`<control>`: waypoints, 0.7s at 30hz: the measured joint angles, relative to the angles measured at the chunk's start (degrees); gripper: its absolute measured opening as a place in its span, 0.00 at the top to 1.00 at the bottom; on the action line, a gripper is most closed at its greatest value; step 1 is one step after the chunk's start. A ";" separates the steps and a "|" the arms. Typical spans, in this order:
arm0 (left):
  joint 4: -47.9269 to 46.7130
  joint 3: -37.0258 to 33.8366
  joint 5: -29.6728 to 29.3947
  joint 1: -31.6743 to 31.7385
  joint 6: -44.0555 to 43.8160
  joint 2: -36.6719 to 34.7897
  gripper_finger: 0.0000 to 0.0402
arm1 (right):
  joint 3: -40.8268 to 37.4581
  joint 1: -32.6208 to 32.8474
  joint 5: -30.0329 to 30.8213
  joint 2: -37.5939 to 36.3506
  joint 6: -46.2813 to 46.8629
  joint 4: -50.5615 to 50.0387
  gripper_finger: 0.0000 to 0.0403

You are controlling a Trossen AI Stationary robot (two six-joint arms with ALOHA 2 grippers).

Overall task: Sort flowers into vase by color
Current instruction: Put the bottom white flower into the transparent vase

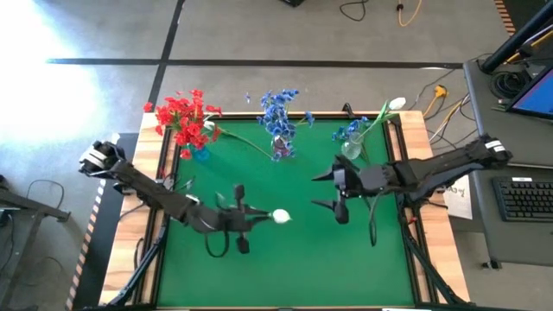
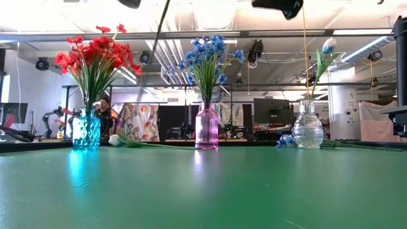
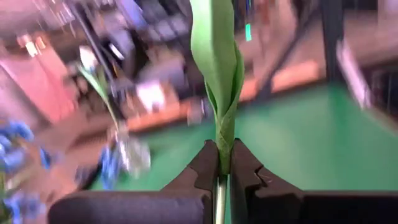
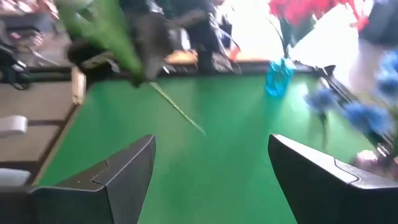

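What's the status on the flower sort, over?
Left pincer shut on white tulip stem, bloom mid-table. Right pincer open, empty, near clear vase. One white flower already in it. One stem lies on the mat.

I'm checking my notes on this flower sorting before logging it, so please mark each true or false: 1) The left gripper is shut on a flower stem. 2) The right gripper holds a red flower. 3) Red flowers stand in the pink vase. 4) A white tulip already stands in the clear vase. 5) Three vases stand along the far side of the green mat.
1) True: the left gripper is shut on the stem of a white tulip.
2) False: the right gripper is open and empty.
3) False: the red flowers stand in the blue vase; the pink vase holds blue flowers.
4) True: it stands in the clear vase.
5) True.
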 joint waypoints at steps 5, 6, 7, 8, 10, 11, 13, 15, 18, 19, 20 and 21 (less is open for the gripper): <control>21.02 -8.05 1.50 1.03 3.06 0.35 1.00 | -4.87 2.59 0.02 1.13 -4.32 14.29 0.25; 22.37 -8.98 1.54 1.17 3.09 0.40 1.00 | -5.79 2.64 0.04 1.80 -4.57 17.54 0.25; 23.20 -9.46 1.53 1.39 3.01 0.72 1.00 | -6.60 2.60 0.05 2.57 -4.81 21.06 0.25; 23.95 -9.61 1.56 1.61 2.79 1.28 1.00 | -7.43 2.58 0.07 3.35 -5.05 23.96 0.25; 24.27 -9.82 1.56 1.86 2.59 1.99 1.00 | -8.10 2.48 0.25 6.00 -5.96 28.24 0.25; 24.45 -9.76 1.56 2.00 2.56 2.45 1.00 | -8.10 2.49 0.23 7.49 -6.52 30.40 0.25; 24.91 -8.94 1.61 2.40 2.55 3.64 1.00 | -8.04 2.50 0.21 10.54 -7.72 33.59 0.25; 24.65 -8.16 1.56 2.86 2.65 4.75 1.00 | -7.54 2.52 0.16 13.87 -8.75 38.07 0.25; 24.80 -7.01 1.64 3.59 2.67 6.10 1.00 | -7.54 2.50 0.14 18.08 -10.03 46.00 0.25; 24.69 -6.55 1.58 3.83 2.66 6.52 1.00 | -7.52 2.50 0.14 19.05 -10.18 47.84 0.25; 24.88 -6.17 1.61 3.98 2.67 6.96 1.00 | -7.54 2.50 0.14 19.98 -10.23 49.51 0.25; 24.90 -6.10 1.61 4.02 2.67 7.15 1.00 | -7.52 2.50 0.14 21.10 -10.23 51.74 0.25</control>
